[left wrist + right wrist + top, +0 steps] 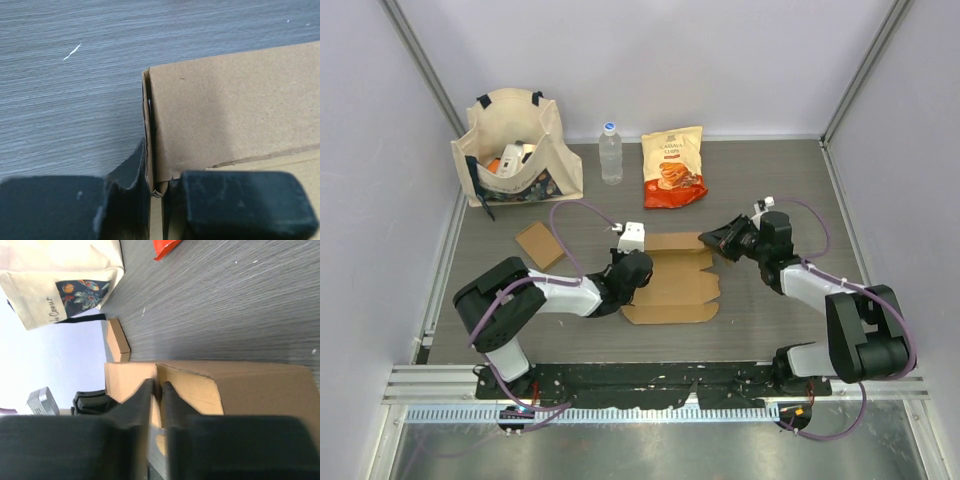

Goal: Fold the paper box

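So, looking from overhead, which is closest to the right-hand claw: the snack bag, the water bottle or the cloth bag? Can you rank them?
Measured from the right gripper, which pinches the cardboard box:
1. Snack bag, just behind it, slightly left.
2. Water bottle, further left at the back.
3. Cloth bag, in the far back-left corner.

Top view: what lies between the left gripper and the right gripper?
The box lies between them in the top view; the left gripper grips its left edge, the right gripper its far right corner.
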`<state>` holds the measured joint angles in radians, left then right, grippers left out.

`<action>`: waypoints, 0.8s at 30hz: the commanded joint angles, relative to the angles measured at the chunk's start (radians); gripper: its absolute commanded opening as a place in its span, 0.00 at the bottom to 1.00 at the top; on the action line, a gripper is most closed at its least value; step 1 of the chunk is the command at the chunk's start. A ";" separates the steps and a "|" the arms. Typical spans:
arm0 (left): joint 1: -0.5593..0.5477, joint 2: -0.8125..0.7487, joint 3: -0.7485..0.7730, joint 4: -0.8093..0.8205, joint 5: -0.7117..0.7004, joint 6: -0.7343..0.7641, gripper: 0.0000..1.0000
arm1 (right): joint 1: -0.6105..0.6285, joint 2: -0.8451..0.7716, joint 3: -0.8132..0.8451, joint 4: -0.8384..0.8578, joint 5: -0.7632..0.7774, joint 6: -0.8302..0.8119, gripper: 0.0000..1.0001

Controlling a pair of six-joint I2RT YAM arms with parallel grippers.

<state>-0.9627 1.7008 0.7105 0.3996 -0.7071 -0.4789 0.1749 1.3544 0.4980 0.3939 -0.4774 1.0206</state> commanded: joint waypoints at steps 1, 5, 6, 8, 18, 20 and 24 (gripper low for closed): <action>-0.013 -0.078 -0.017 0.064 -0.038 -0.069 0.00 | -0.018 -0.079 0.089 -0.027 0.027 -0.055 0.36; -0.013 -0.086 -0.034 0.061 -0.058 -0.082 0.00 | -0.015 -0.187 0.169 -0.418 0.143 -0.325 0.58; -0.013 -0.086 -0.042 0.061 -0.058 -0.087 0.00 | -0.008 -0.208 0.172 -0.449 0.167 -0.361 0.62; -0.013 -0.084 -0.043 0.064 -0.055 -0.087 0.00 | 0.003 -0.256 0.171 -0.522 0.207 -0.424 0.62; -0.013 -0.047 -0.014 0.028 -0.071 -0.086 0.00 | 0.247 -0.210 0.115 -0.544 0.606 -0.545 0.01; -0.013 -0.040 -0.005 0.013 -0.077 -0.092 0.00 | 0.258 -0.180 0.120 -0.537 0.626 -0.545 0.01; -0.014 -0.021 0.000 0.001 -0.088 -0.095 0.00 | 0.261 -0.131 0.114 -0.506 0.683 -0.556 0.01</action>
<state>-0.9718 1.6650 0.6804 0.3901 -0.7403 -0.5503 0.4358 1.2026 0.6044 -0.1551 0.0654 0.5060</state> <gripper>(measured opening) 0.109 0.022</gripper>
